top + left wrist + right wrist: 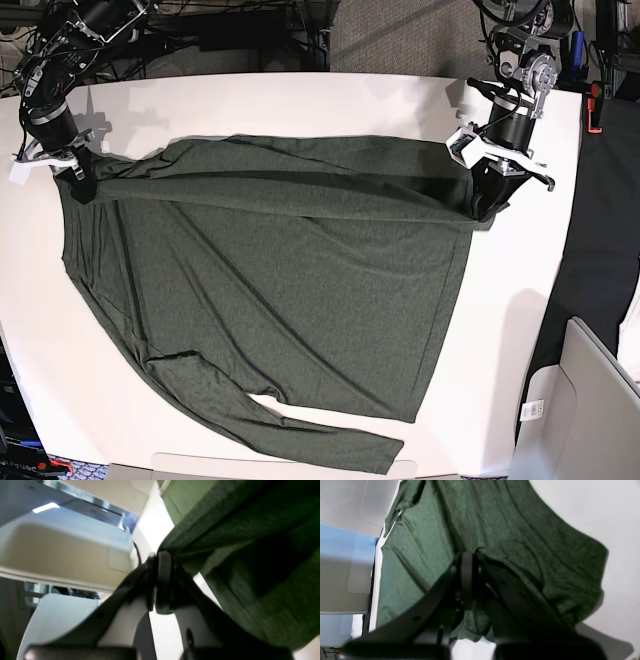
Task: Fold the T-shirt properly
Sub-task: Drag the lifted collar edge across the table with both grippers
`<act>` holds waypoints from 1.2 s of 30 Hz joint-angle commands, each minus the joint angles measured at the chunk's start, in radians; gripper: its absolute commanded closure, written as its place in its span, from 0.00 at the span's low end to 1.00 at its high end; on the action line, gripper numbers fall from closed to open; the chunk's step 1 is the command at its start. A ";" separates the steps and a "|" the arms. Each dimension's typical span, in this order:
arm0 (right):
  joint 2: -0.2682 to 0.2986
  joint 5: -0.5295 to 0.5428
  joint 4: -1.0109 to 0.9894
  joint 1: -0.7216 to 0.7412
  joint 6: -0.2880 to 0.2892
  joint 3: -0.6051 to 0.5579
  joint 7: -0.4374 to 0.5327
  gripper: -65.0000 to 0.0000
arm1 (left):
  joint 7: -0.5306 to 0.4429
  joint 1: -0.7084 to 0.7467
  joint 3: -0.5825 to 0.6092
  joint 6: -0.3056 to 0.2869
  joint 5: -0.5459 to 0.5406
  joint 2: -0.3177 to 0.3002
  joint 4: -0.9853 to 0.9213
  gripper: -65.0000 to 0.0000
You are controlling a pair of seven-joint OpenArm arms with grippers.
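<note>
A: Where does the dark olive-green heathered long-sleeved knit T-shirt [280, 300] lie?

B: Spread over the white worktop [300, 100], one sleeve trailing toward 6 o'clock.

A: And the hands?

B: The left hand [487, 203] pinches its edge at 2 o'clock, the right hand [77, 177] at 10 o'clock, a taut fold running between them.

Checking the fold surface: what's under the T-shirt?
The T-shirt lies spread on a white table, bare around its edges. Left gripper and right gripper pinch its far edge, lifted. Anything beneath the cloth is covered.
</note>
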 commanded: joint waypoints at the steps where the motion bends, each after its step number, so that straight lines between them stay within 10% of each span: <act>1: 0.014 0.005 0.014 0.005 0.003 0.000 0.013 1.00 | -0.017 -0.003 -0.003 0.027 -0.003 -0.010 0.017 1.00; 36: -0.026 0.151 0.066 -0.028 0.006 -0.003 -0.102 0.81 | -0.016 0.155 -0.010 0.027 -0.003 -0.019 0.190 0.80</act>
